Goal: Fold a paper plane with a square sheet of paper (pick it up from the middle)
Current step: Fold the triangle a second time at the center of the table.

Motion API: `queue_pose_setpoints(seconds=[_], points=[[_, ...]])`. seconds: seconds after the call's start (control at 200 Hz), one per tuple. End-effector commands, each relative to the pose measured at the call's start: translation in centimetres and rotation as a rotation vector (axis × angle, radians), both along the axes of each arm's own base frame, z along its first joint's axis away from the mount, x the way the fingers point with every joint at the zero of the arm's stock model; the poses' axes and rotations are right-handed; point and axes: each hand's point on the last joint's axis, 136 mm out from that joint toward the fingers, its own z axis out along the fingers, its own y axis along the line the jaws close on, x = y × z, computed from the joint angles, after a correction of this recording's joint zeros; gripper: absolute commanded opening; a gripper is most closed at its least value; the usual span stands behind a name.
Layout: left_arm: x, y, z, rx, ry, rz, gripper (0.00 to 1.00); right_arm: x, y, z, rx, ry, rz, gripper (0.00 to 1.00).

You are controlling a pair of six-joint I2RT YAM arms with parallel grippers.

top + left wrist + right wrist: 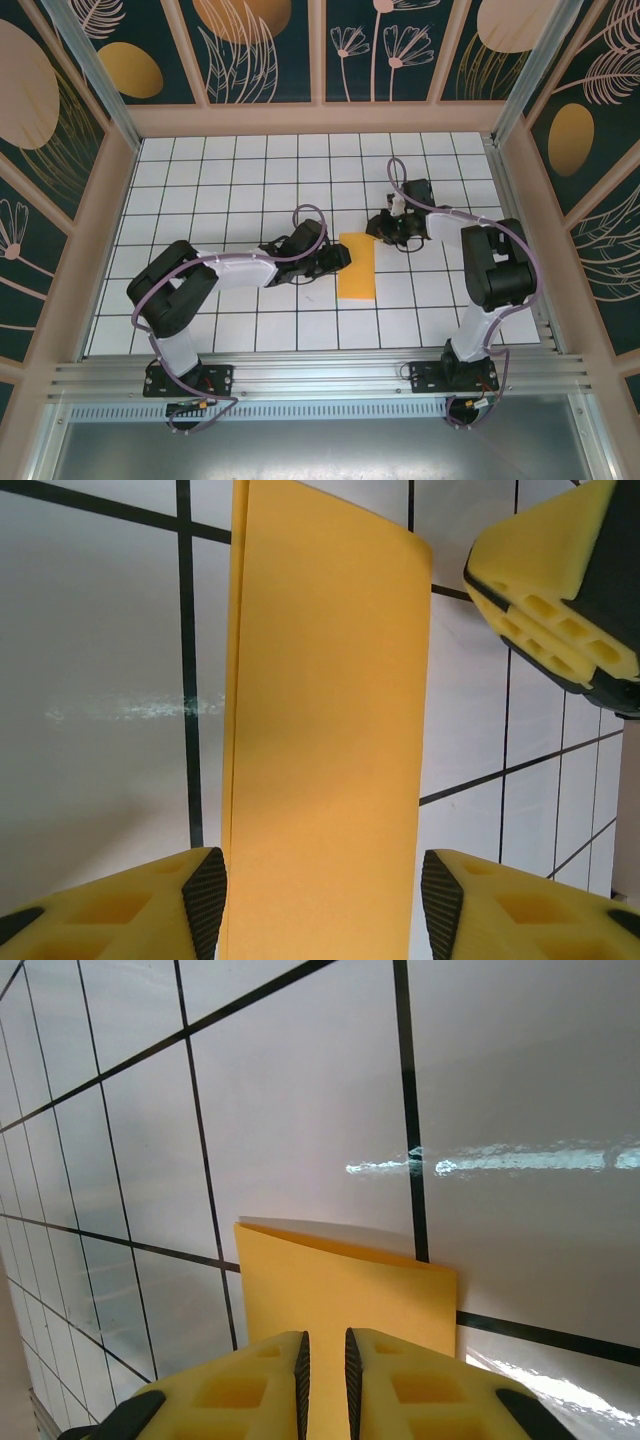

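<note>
1. Top external view: the square sheet of paper [357,268] lies flat on the white gridded table [200,200]. It is doubled into a narrow rectangle near the table's middle, with its long sides running from 12 to 6 o'clock.
2. The left gripper [338,257] sits low over the tiles at the paper's 9 o'clock edge.
3. Left wrist view: its yellow fingers [205,910] stand apart, one along each long side of the strip. Each pad is just beside an edge, and the paper lies loose between them.
4. The right gripper [381,230] is at the paper's 1 o'clock corner.
5. Right wrist view: its fingertips [270,1380] are drawn nearly together over the paper's short end, with a thin slit between them. I cannot tell whether a layer is caught in that slit.
6. At that end, the top layer lifts slightly at the 10 o'clock corner.
</note>
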Motion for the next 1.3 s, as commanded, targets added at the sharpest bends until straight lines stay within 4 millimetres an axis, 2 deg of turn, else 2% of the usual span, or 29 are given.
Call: queue_pose_setpoints(seconds=[0.0, 0.205, 0.525, 0.635, 0.821, 1.296], points=[[-0.7, 0.6, -1.0, -0.008, 0.049, 0.011, 0.56, -1.0, 0.0, 1.0, 0.011, -0.012, 0.015, 0.22], [-1.2, 0.4, -1.3, -0.018, 0.065, -0.008, 0.56, -3.2, 0.3, -0.4, 0.029, 0.032, 0.031, 0.22], [-1.3, 0.2, -1.9, -0.011, 0.081, -0.022, 0.57, -5.9, 0.0, -0.1, 0.049, 0.033, 0.031, 0.22], [-1.4, -0.1, -2.1, -0.016, 0.087, -0.030, 0.57, -6.8, -0.1, -0.9, 0.047, 0.053, 0.036, 0.22], [-1.3, -0.3, -2.1, -0.021, 0.090, -0.035, 0.57, -7.5, -0.2, -2.3, 0.047, 0.078, 0.036, 0.22], [-1.4, -0.5, -2.5, -0.018, 0.102, -0.044, 0.57, -8.5, -1.2, -3.8, 0.010, 0.099, 0.017, 0.22]])
